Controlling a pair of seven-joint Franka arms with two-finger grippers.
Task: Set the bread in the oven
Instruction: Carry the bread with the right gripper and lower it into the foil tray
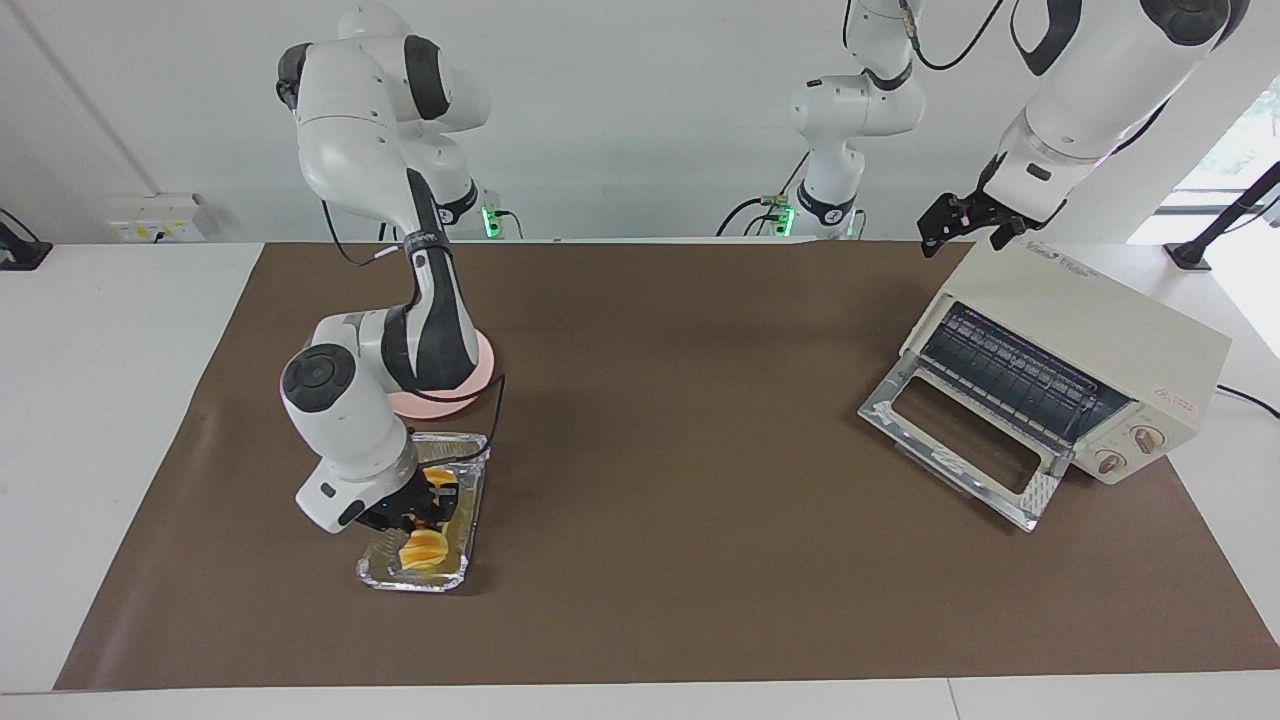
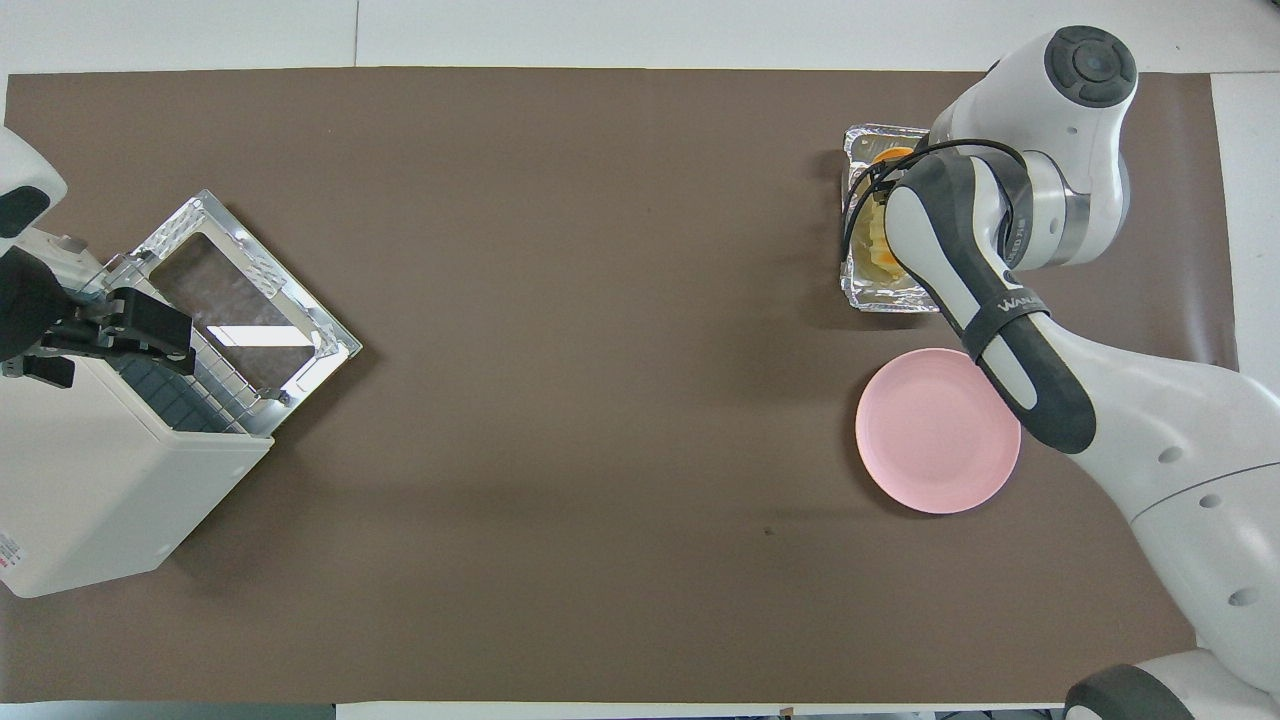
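The bread (image 1: 425,548), a golden-yellow ridged loaf, sits low inside the silver foil tray (image 1: 420,578), at the tray's end farther from the robots. My right gripper (image 1: 422,515) is opening to let go of the bread and reaches down into the tray. In the overhead view the right arm covers most of the bread (image 2: 876,243) and tray (image 2: 880,298). The cream-white oven (image 1: 1090,320) stands at the left arm's end of the table with its glass door (image 1: 960,440) folded down open and its wire rack showing. My left gripper (image 1: 965,240) waits open over the oven's top edge.
A pink round plate (image 1: 482,368) lies beside the foil tray, nearer to the robots, partly covered by the right arm; it shows whole in the overhead view (image 2: 938,430). A brown mat (image 1: 680,420) covers the table between the tray and the oven (image 2: 90,480).
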